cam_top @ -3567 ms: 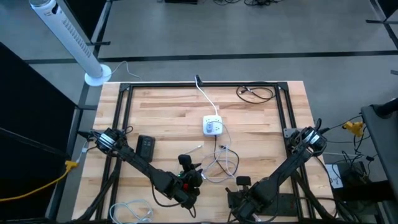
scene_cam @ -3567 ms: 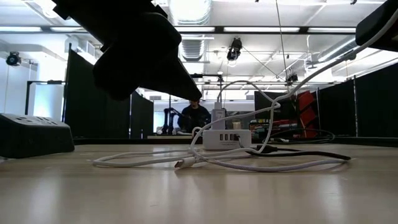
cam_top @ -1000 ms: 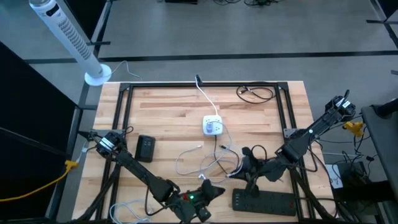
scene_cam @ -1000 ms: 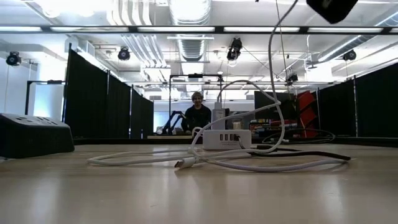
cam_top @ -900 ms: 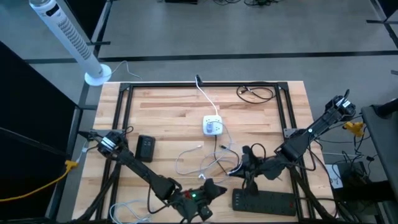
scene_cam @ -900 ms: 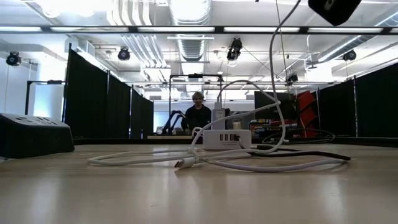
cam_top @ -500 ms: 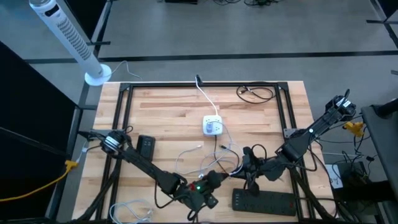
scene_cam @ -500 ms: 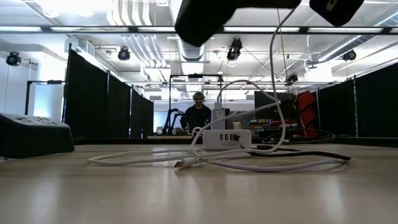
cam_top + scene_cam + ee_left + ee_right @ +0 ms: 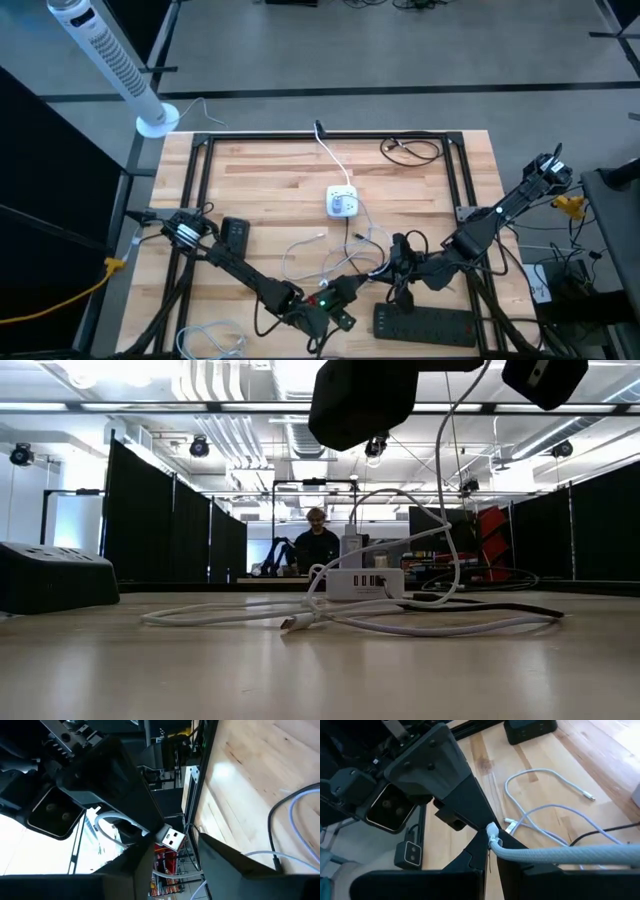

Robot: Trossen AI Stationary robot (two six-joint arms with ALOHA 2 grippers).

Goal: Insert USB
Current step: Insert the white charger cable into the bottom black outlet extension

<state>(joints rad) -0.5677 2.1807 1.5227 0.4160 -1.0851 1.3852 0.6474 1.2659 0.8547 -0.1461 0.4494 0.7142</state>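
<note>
A white charger hub (image 9: 342,203) sits mid-table, its ports showing in the low view (image 9: 365,582). Loops of white USB cable (image 9: 330,262) lie on the wood near it, and a small connector end (image 9: 292,624) rests on the table. My right gripper (image 9: 387,272) (image 9: 490,857) hangs above the loops, shut on the cable's plug end. My left gripper (image 9: 345,291) (image 9: 175,865) is close to its left, open and facing it. In the left wrist view the metal USB plug (image 9: 172,839) shows in the gap between my left fingers. I cannot tell whether they touch it. My right gripper pinches the white braided cable between its two fingers just behind the white plug housing (image 9: 492,839), coming from the table's right side. The metal plug (image 9: 172,839) sticks out past the fingertips toward my left gripper. The plug end is lifted clear, and the cable (image 9: 450,480) hangs slack down to the table.
A black power strip (image 9: 425,322) lies at the near edge below my right gripper. There is a black box (image 9: 235,236) at the left, a black cable coil (image 9: 412,150) at the far right, and more white cable (image 9: 215,340) at the near left corner. A person (image 9: 316,545) sits far behind the table.
My left gripper has moved from the table's near edge up and toward my right gripper. It has come into the top of the low view and now faces the held plug. The cable has shifted.
</note>
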